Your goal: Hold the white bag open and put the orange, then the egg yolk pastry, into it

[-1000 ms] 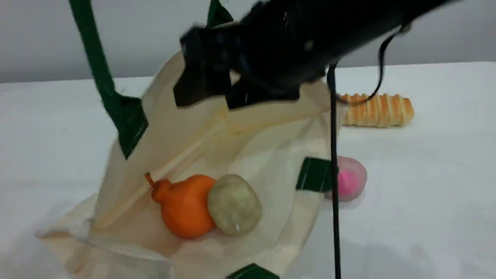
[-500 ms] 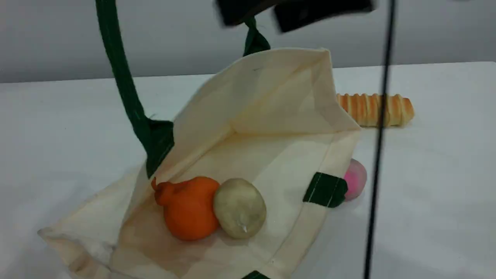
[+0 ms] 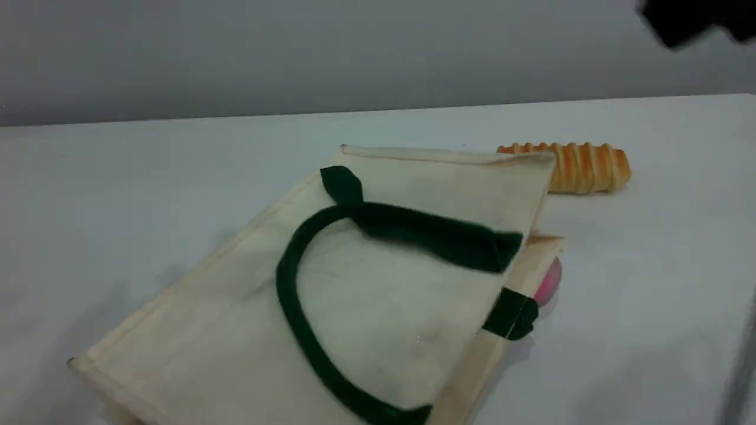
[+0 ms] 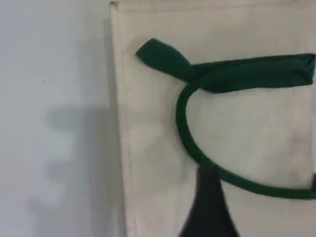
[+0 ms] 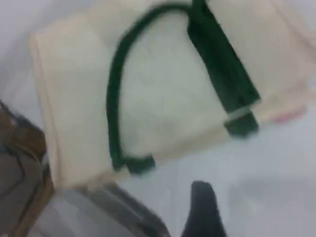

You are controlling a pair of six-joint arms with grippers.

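The white bag (image 3: 378,307) lies collapsed flat on the table, its mouth toward the right. One dark green handle (image 3: 283,289) rests loose across its top face. The orange and the egg yolk pastry are hidden. My left gripper is outside the scene view. Its wrist view looks straight down on the bag (image 4: 148,148) and the handle (image 4: 180,123), with one dark fingertip (image 4: 210,207) bare at the bottom. My right gripper (image 3: 706,32) is a blurred dark shape high at the top right, fingers apart and empty. Its fingertip (image 5: 202,207) hangs well above the bag (image 5: 163,98).
A striped long bread roll (image 3: 582,167) lies behind the bag's far right corner. A pink ball (image 3: 549,283) peeks out from under the bag's right edge. In the right wrist view the table's edge and something brown (image 5: 19,163) show at the lower left.
The left gripper let go of the handle and the raised bag fell flat, covering the orange and the pastry. The left arm sank a little, the right one pulled up and away toward the top right.
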